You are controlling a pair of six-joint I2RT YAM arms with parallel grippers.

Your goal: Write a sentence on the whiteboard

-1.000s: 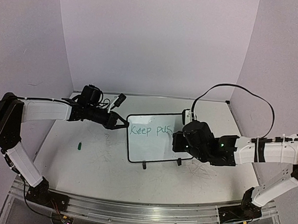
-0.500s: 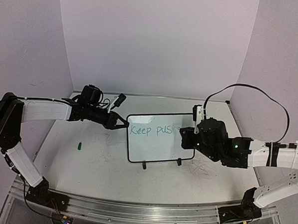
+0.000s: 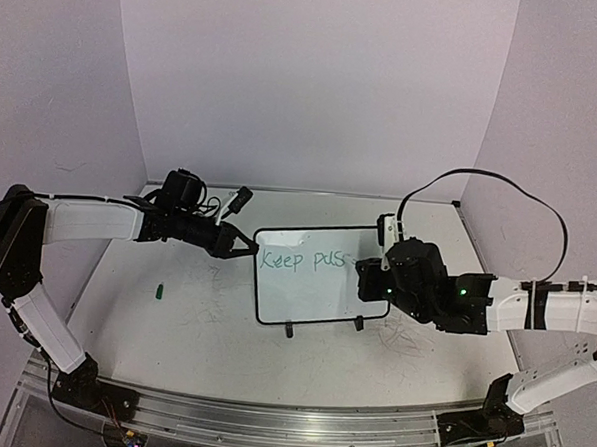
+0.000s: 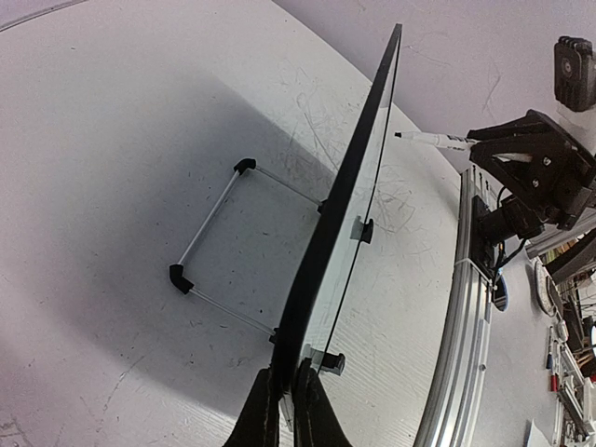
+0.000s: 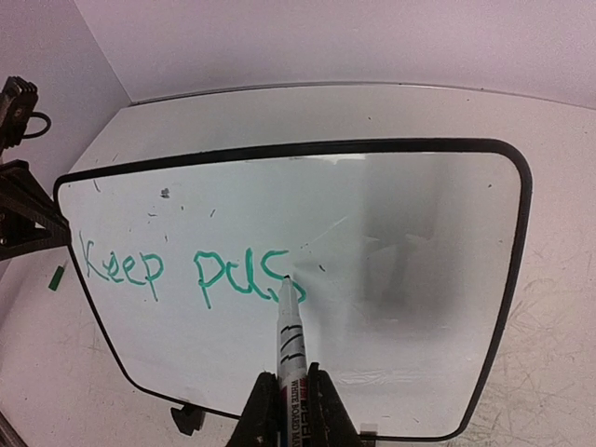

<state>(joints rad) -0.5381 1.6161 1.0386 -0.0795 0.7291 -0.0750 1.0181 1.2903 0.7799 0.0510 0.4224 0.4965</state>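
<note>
The whiteboard [image 3: 316, 275] stands upright on two black feet at mid-table; its black-rimmed face [image 5: 391, 242] fills the right wrist view. The sentence [image 5: 186, 272] reads "Keep pus" in green on one line. My left gripper [image 3: 249, 249] is shut on the whiteboard's left edge; in the left wrist view its jaws [image 4: 287, 410] pinch the black rim [image 4: 340, 196]. My right gripper [image 5: 287, 410] is shut on a white marker [image 5: 291, 331], whose tip sits right by the "s". Seen from above, the right gripper [image 3: 368, 277] is at the board's right side.
A small green marker cap [image 3: 160, 291] lies on the table left of the board. Faint grey scribbles mark the tabletop [image 3: 413, 340]. The board's wire stand [image 4: 209, 251] reaches behind it. An aluminium rail [image 3: 268, 417] runs along the near edge, and walls close in on three sides.
The right arm drew back to the right from the board, then came partway left again. The writing still reads "Keep pus". The left arm has not moved.
</note>
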